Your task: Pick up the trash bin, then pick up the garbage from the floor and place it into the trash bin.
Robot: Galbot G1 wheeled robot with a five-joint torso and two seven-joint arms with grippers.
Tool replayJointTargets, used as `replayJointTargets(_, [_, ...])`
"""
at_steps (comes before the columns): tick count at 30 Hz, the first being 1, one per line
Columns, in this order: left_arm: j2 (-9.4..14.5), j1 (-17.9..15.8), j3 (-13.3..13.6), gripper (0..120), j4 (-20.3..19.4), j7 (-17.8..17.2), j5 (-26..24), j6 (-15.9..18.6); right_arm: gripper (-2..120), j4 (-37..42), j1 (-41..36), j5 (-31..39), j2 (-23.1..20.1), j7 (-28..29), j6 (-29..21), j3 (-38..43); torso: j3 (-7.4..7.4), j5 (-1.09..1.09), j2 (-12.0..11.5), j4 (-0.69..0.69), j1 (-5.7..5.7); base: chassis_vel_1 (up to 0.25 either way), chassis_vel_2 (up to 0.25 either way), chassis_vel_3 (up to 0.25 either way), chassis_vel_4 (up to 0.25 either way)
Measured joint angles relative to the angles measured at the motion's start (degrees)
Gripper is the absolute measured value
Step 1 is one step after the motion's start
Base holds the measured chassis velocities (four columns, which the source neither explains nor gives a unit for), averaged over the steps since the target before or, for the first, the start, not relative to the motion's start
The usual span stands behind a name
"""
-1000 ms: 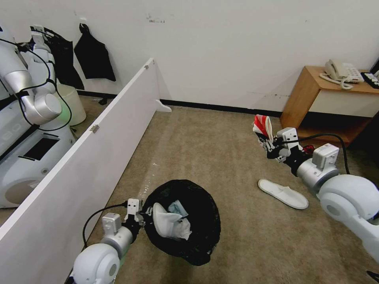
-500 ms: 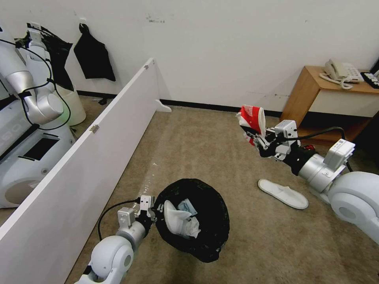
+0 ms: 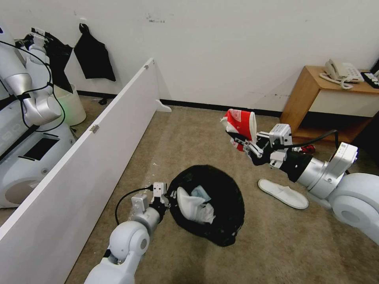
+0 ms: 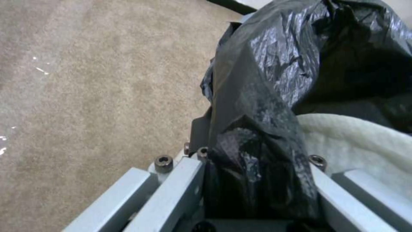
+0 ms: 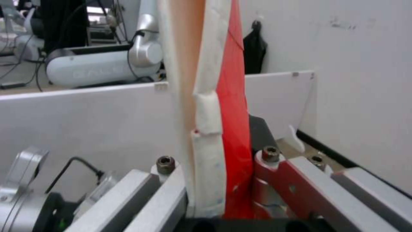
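The trash bin, lined with a glossy black bag, hangs just above the carpet, tilted. My left gripper is shut on its near-left rim. Inside lie a white slipper and crumpled tissue. My right gripper is shut on a crushed red-white paper carton, held in the air above and to the right of the bin's mouth. In the right wrist view the carton is pinched flat between the fingers. A second white slipper lies on the carpet to the right.
A long white partition board runs along the left, with another robot and a white bucket behind it. A wooden side table with a beige telephone stands at the far right. Something red lies by the table's foot.
My right gripper has carried the carton leftward, toward the bin. My left gripper has moved the bin to the right and a little farther away.
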Motion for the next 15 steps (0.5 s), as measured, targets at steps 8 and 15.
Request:
replayJointTargets(8, [-1.1,-1.3,-1.0,4,-0.4,-0.2,-1.1,0.2,4,-0.5,-0.6,-1.9,1.0,-1.3,0.2,-2.8,0.0,0.0,0.0,-0.01,0.0,0.0,0.0,0.0,0.0])
replayJointTargets(15, [-1.0,-1.8,-1.2,4,-0.4,-0.4,-1.4,0.2,4,-0.4,-0.2,-2.5,1.2,-1.9,0.2,-4.6,0.0,-0.01,0.0,-0.01,0.0,0.0,0.0,0.0,0.0])
